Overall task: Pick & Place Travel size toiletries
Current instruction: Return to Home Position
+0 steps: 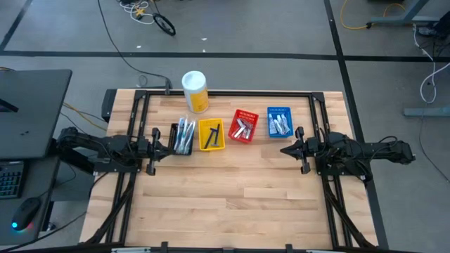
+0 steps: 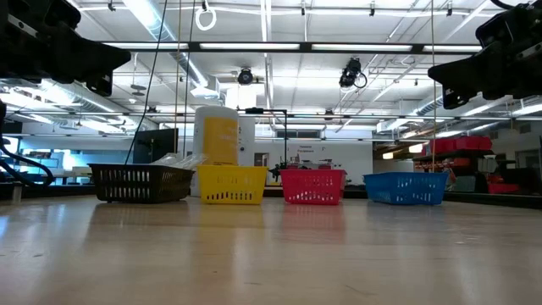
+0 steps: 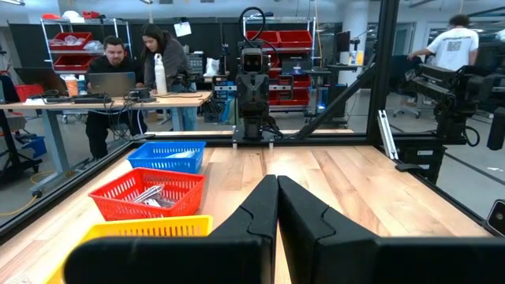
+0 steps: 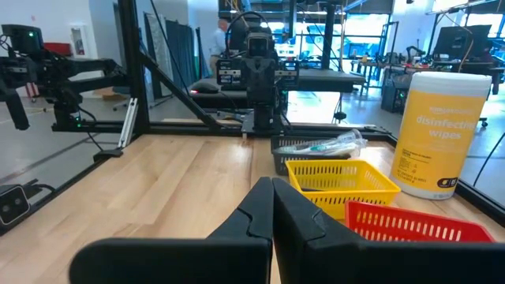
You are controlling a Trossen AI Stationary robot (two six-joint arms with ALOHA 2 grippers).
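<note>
The toiletries point(image 1: 241, 128) lie inside the row of baskets point(image 1: 212, 149), which runs black, yellow, red, blue. The left gripper point(image 1: 167, 145) hangs raised at the row's black end and the right gripper point(image 1: 284, 149) just off its blue end. Each has its fingers pressed together on nothing.

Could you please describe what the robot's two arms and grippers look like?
The left arm and right arm are black, built of chunky jointed segments. The left gripper and right gripper each have two dark, angular fingers tapering to a point. No markings show.
</note>
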